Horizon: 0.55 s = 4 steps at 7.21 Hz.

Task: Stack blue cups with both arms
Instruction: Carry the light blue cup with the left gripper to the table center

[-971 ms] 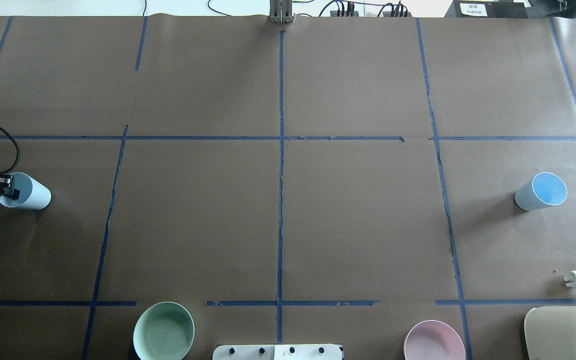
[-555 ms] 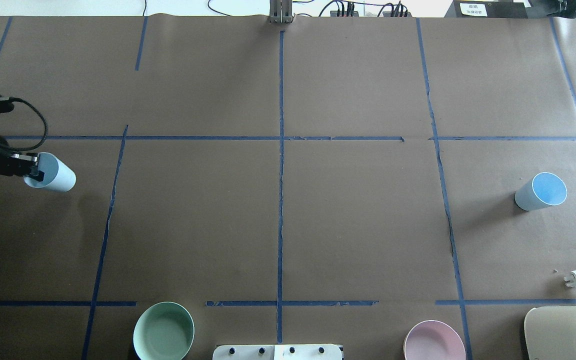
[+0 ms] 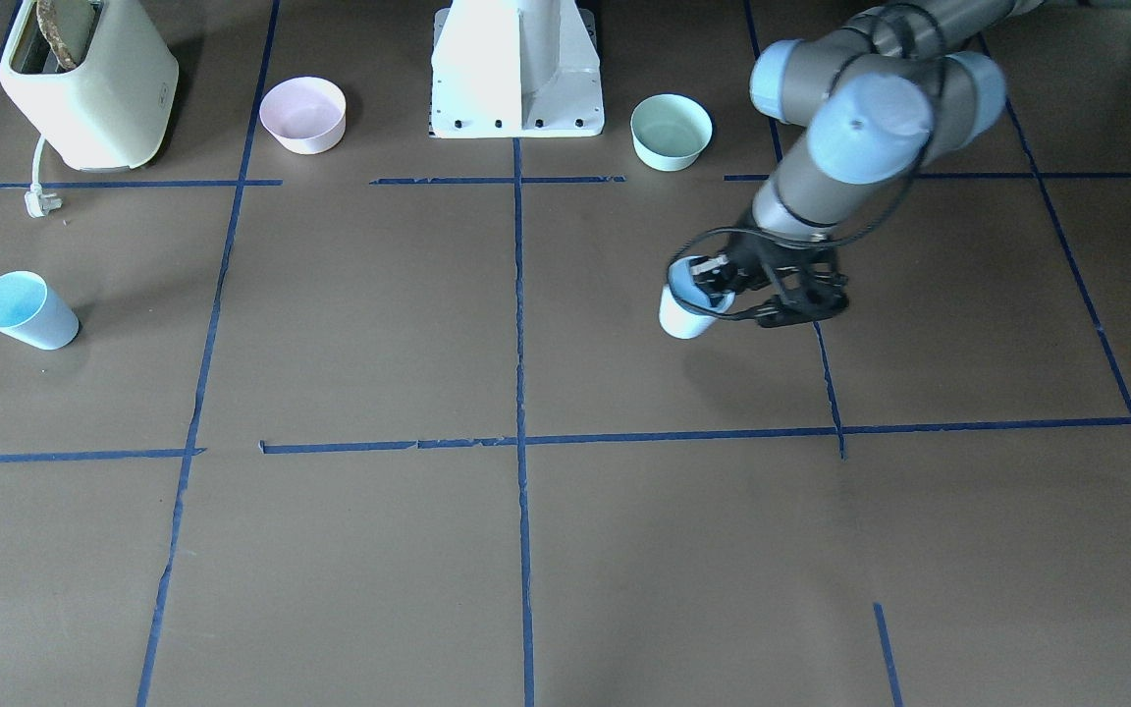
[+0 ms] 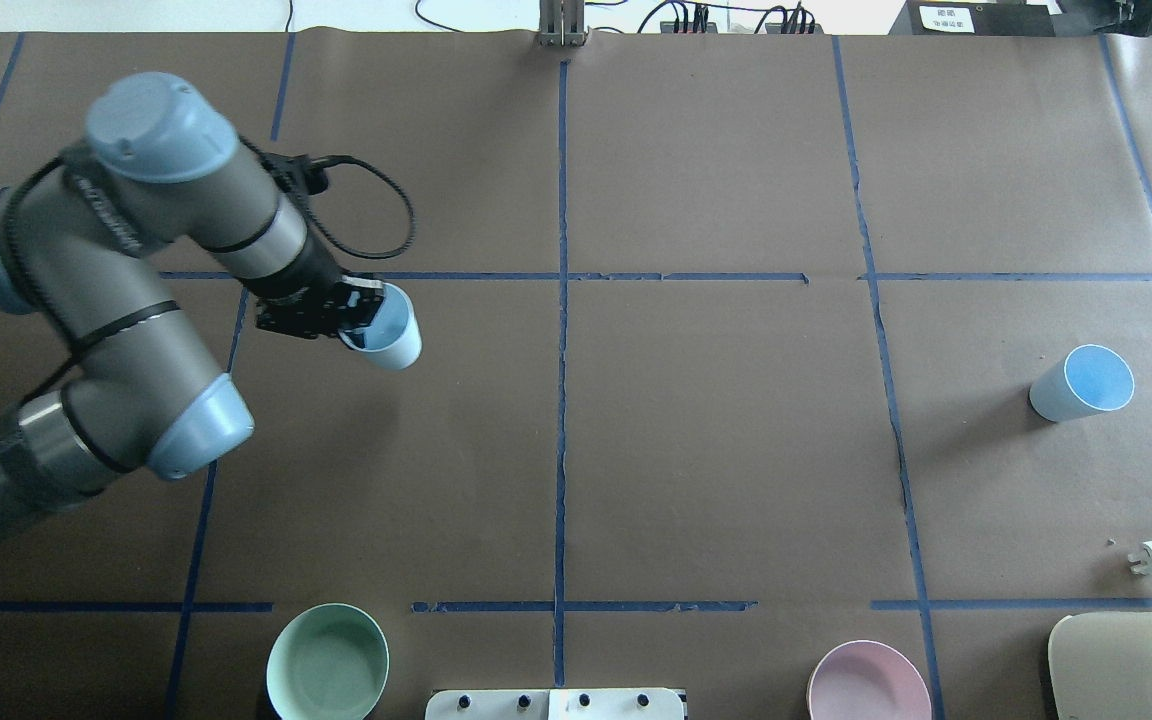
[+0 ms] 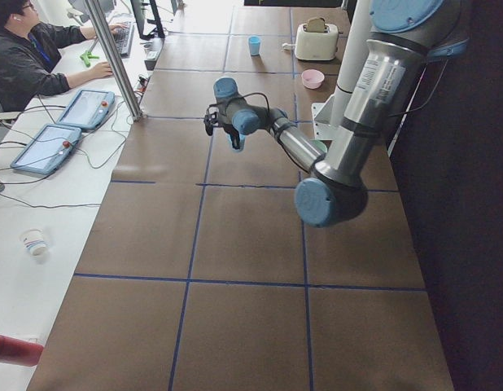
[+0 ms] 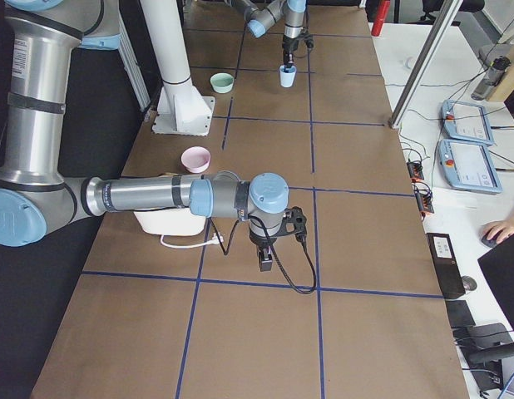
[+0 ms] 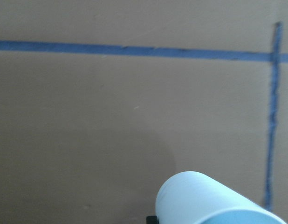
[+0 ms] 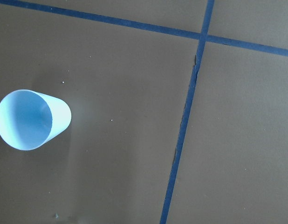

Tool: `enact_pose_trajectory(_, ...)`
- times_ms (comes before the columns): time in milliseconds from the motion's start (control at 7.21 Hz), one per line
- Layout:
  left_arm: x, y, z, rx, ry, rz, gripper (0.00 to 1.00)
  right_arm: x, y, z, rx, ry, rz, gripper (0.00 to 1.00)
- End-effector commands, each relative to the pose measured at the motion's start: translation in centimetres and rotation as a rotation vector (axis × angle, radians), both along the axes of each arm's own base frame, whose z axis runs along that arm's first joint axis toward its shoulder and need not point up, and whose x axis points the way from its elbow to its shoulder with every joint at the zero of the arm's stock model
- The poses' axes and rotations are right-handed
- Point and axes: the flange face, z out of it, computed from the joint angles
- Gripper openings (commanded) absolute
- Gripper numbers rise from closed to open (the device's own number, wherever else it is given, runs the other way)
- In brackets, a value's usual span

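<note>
Left gripper (image 4: 364, 322) pinching blue cup (image 4: 398, 345) rim | cup upright, mouth up, axis vertical

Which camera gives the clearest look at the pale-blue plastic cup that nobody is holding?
The right wrist-mounted view: there the free pale-blue plastic cup looks largest, with its open mouth and blue inside plainly seen. The overhead exterior view shows the cup smaller, standing near the picture's edge. So does the front-facing view. The exterior left view shows only a far speck.

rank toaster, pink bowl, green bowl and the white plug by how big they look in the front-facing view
1. toaster, clearly the largest.
2. pink bowl and green bowl: they look nearly the same size, so not ranked against each other.
3. white plug, the smallest.
</note>
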Motion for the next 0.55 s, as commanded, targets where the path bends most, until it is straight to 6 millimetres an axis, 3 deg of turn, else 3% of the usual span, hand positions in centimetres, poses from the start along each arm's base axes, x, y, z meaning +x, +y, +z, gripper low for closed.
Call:
enact_pose_trajectory(0, 10.9, 0.0, -9.0, -0.030, -0.025, -0.057, 0.00, 0.0, 0.0, 0.1, -0.003, 0.000, 0.000, 1.00)
enact_pose_trajectory(416, 12.8, 2.0, -7.2, -0.024, -0.035, -0.022, 0.01, 0.0, 0.0, 0.4, -0.009, 0.002, 0.000, 1.00)
